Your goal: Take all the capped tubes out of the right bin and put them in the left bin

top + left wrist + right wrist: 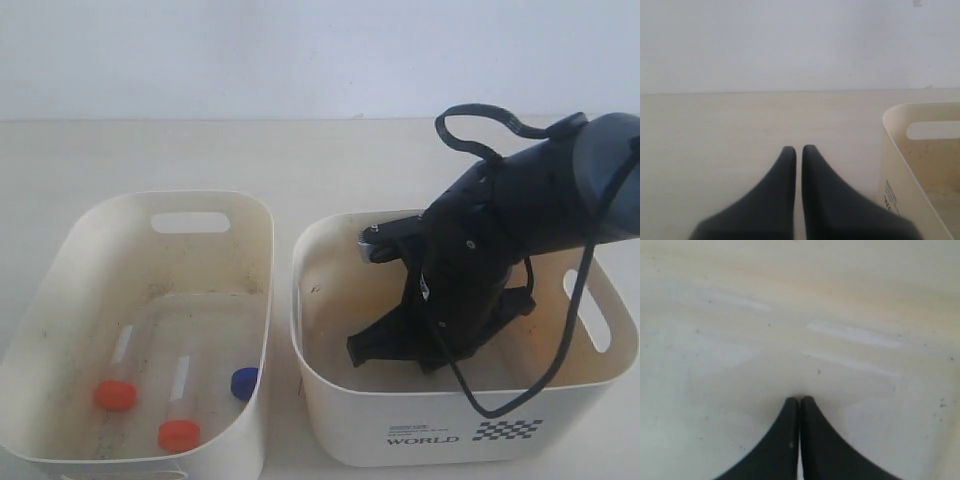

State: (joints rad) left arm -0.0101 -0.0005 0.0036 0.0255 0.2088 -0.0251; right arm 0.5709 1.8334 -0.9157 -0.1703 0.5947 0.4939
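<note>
the right hand [358,352] is set low inside the right bin [350,425], its fingers [780,440] pressed together with nothing seen pinched. in the right wrist view only the bin's bare, speckled inner surface is shown just ahead of the tips. three capped tubes [179,430] are seen lying in the left bin [60,260]. two are orange-capped, with caps toward the near wall and long axes running toward the far wall. a blue cap [244,383] is seen close to the wall nearest the right bin. a fourth tube is not seen; much of the right bin's floor is covered by the arm [560,200], so whether one lies there cannot be told. if one does, the right hand is judged the nearer, and its fingers would have to be spread first. the left hand [798,148], likewise pressed together and empty, is held over bare worktop [715,130] beside a tub [900,150]. the two bins' rims stand close side by side, so any carry would have to be lifted clear of both walls.
</note>
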